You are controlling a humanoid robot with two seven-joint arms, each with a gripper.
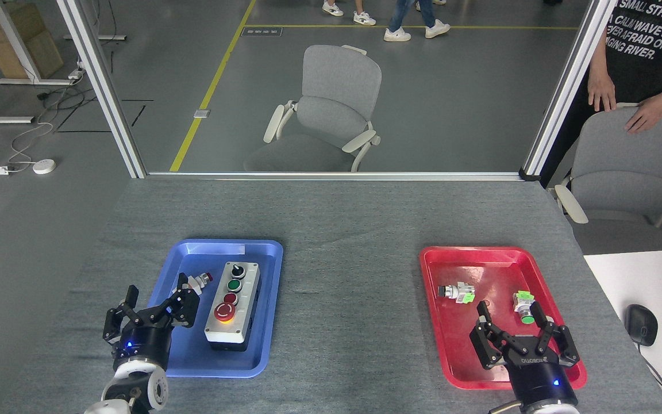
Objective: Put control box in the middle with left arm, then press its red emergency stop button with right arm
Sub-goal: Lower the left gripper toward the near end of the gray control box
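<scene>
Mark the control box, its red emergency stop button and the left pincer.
control box (233,305): head view, on its grey front panel.
red emergency stop button (224,311): head view, on the button's red cap.
left pincer (150,305): head view, midway between its open fingertips.

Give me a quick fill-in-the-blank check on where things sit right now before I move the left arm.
1. The control box lies inside the ____ tray.
2. The box's red emergency stop button is at the end of the box ____ to the robot.
3. The right gripper hovers over the ____ tray, fingers spread.
4. The left gripper is open at the blue tray's ____ edge.

Missing words: blue; nearest; red; left
</scene>
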